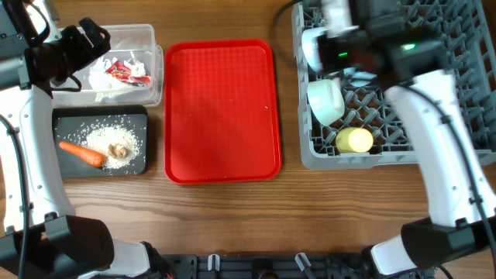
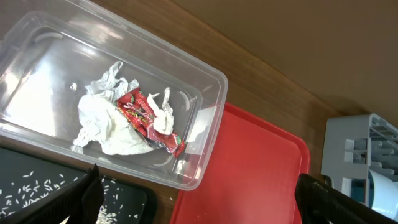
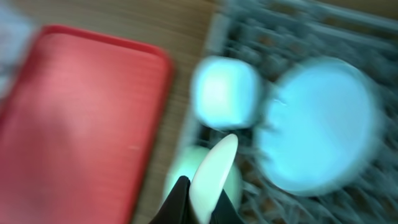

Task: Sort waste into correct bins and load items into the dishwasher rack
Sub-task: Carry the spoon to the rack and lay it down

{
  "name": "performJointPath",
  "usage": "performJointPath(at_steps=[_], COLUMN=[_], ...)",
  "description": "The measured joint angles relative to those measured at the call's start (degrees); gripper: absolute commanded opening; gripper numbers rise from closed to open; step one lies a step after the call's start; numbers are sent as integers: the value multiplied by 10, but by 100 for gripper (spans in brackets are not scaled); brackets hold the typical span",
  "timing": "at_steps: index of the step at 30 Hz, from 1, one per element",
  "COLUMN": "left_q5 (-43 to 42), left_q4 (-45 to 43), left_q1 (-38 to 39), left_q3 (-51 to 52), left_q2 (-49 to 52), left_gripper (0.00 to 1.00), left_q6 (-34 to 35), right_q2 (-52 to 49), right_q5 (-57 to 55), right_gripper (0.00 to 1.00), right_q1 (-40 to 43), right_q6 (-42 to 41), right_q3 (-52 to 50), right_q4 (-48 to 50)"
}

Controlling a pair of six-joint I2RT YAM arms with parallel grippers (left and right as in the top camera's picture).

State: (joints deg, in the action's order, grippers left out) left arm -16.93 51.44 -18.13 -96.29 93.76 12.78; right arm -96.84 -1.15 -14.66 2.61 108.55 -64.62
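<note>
My left gripper (image 1: 87,39) (image 2: 208,208) is open and empty above the clear tub (image 1: 147,35) (image 2: 208,81), which holds crumpled white tissue (image 2: 102,118) and the red snack wrapper (image 1: 124,72) (image 2: 146,118). The black tray (image 1: 62,120) holds the orange carrot (image 1: 81,153), rice grains (image 1: 116,139) and brown scraps (image 1: 118,150). My right gripper (image 1: 335,14) (image 3: 202,199) is shut on the white spoon (image 3: 211,171) over the grey dishwasher rack (image 1: 310,155). In the rack are a pale green bowl (image 1: 325,101) (image 3: 177,177), a light blue bowl (image 3: 225,92), a light blue plate (image 3: 320,124) and a yellow cup (image 1: 354,140).
The flat red serving tray (image 1: 221,108) (image 2: 249,174) (image 3: 68,112) lies between the bins and the rack, with nothing on it. The right wrist view is motion-blurred. Wooden table (image 1: 232,217) runs along the front.
</note>
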Motion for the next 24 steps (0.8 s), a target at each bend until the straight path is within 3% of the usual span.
performJointPath(at_steps=[7, 12, 18, 24], left_q5=[0, 0, 0, 0], left_q4=[0, 0, 0, 0], left_q1=[0, 0, 0, 0], left_q3=[0, 0, 0, 0], left_q2=[0, 0, 0, 0], left_gripper=[100, 100, 100, 100], left_q6=[0, 0, 0, 0], right_q2=[0, -1, -1, -1], right_q5=[-15, -24, -89, -123], right_gripper=[4, 4, 4, 4], right_q1=[137, 194, 198, 198], right_q6=[-67, -281, -519, -603], right_q3=[-48, -111, -187, -269], right_q4=[-19, -14, 36, 115])
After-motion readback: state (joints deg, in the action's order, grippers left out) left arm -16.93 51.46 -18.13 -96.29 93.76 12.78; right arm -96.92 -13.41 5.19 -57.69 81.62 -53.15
